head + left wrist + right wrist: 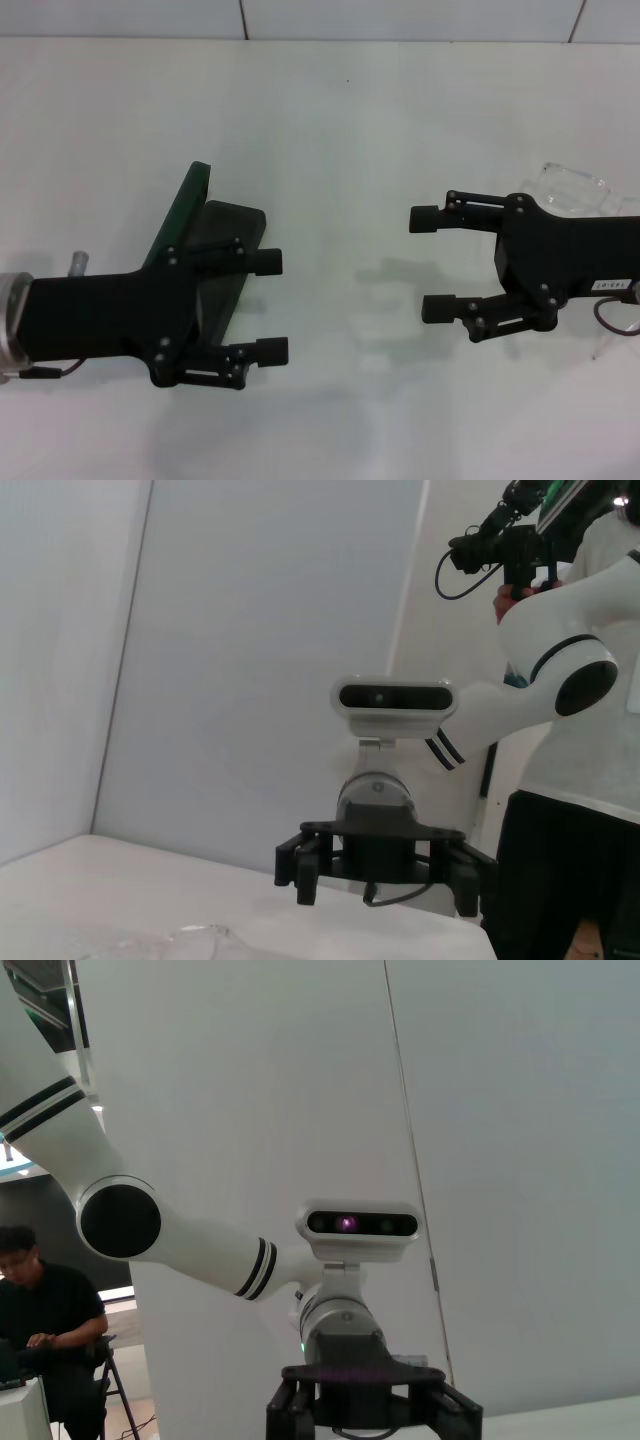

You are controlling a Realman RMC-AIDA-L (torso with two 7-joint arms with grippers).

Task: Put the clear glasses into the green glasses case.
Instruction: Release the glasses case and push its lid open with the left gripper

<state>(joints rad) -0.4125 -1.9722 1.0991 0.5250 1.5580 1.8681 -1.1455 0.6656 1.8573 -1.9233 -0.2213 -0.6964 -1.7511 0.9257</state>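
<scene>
The green glasses case (188,203) lies open at the left of the white table, its lid raised on edge and its dark lined tray (232,228) partly under my left arm. My left gripper (271,306) hovers just right of the case, open and empty. The clear glasses (574,184) lie at the far right, mostly hidden behind my right arm, with one temple arm (611,345) showing below it. My right gripper (430,263) is open and empty, facing the left one across a gap. The left wrist view shows the right gripper (385,878) and a faint edge of the glasses (200,938).
The white table (330,130) runs back to a tiled wall. In the right wrist view the left gripper (365,1408) faces the camera, and a seated person (40,1330) is far behind it.
</scene>
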